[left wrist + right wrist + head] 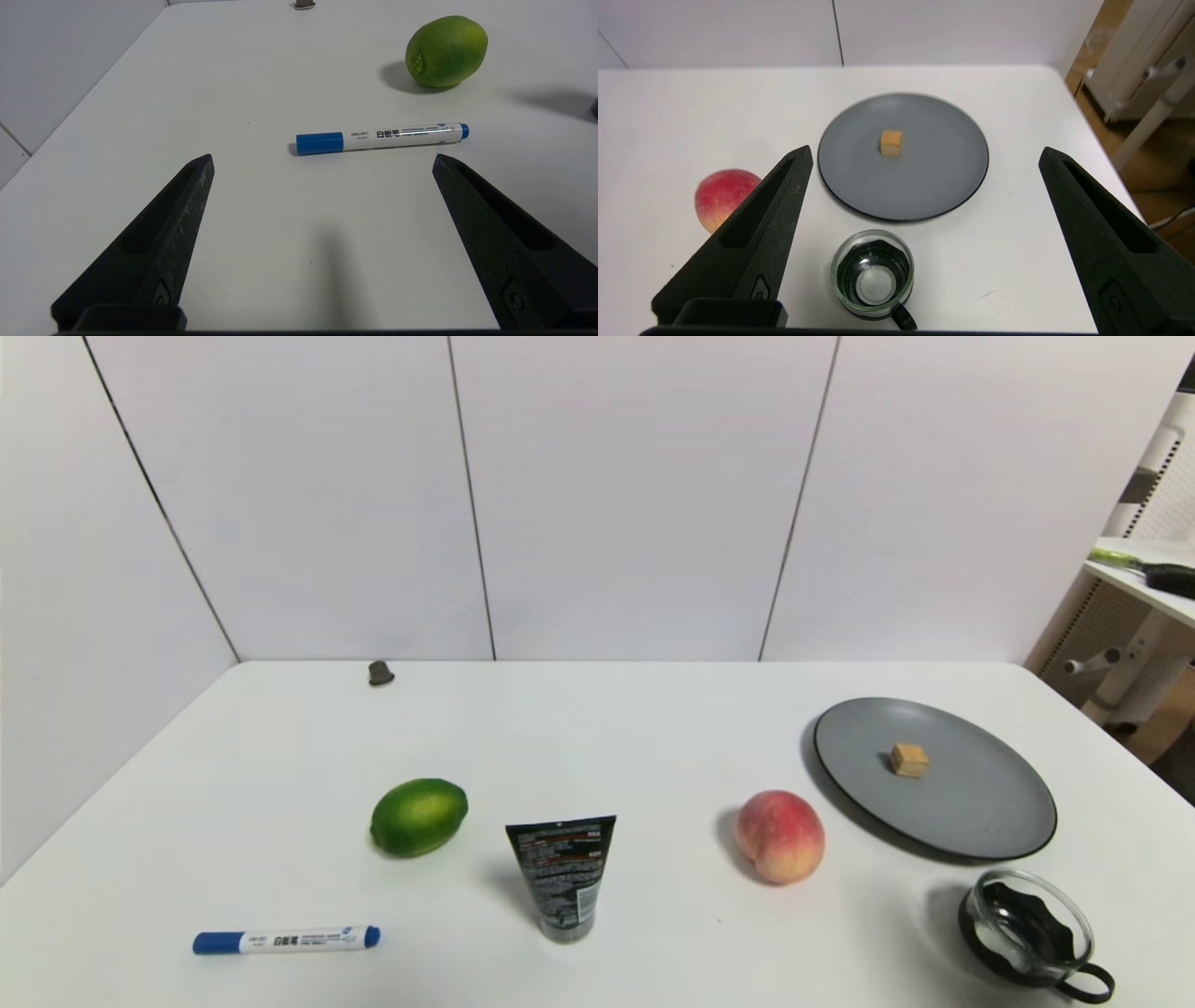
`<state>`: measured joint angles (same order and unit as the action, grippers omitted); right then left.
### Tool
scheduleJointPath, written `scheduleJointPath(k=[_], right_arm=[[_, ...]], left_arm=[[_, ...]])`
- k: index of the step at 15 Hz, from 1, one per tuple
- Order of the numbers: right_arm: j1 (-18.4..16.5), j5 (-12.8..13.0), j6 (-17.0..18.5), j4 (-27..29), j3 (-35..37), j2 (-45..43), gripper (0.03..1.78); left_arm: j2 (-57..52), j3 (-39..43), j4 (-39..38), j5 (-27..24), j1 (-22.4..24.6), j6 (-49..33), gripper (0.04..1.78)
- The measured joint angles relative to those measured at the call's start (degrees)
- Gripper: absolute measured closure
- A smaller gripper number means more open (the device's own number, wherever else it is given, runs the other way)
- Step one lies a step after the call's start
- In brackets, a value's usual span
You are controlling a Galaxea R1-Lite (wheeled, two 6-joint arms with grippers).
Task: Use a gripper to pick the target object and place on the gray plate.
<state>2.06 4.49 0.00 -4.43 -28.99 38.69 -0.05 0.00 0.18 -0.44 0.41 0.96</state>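
Observation:
The tiny tan-brown cube [908,760] lies on the large gray plate [971,812] at the right of the table, a little behind the plate's middle. It also shows in the right wrist view [891,142] on the plate [924,186]. My right gripper [924,154] is open and empty, held back near the table's front, with the plate and a glass cup seen between its jaws. My left gripper [322,158] is open and empty near the front left, just short of a blue marker. Neither gripper shows in the head view.
A peach [780,835] lies left of the plate. A glass cup with a black handle [1032,933] stands in front of it. A black tube [562,877], a lime [418,816], a blue marker [286,940] and a small dark cap [380,673] are further left.

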Motion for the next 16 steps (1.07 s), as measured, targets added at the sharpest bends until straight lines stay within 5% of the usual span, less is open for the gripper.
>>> scheduleJointPath(k=[5, 7, 13, 16], right_arm=[[-0.2, -0.3, -1.0, -16.1, 14.5, -12.9, 0.12], [-0.7, -0.5, -1.6, -17.6, 18.3, -17.2, 0.12], [-2.5, -4.5, -2.6, -15.8, 28.2, -29.9, 0.12], [-2.5, -3.5, -3.5, -3.3, 28.9, -35.8, 0.12]], left_arm=[[0.0, 0.0, 0.0, 0.0, 0.0, 0.0, 0.13], [0.0, 0.0, 0.0, 0.0, 0.0, 0.0, 0.13], [0.0, 0.0, 0.0, 0.0, 0.0, 0.0, 0.13], [0.0, 0.0, 0.0, 0.0, 0.0, 0.0, 0.13]])
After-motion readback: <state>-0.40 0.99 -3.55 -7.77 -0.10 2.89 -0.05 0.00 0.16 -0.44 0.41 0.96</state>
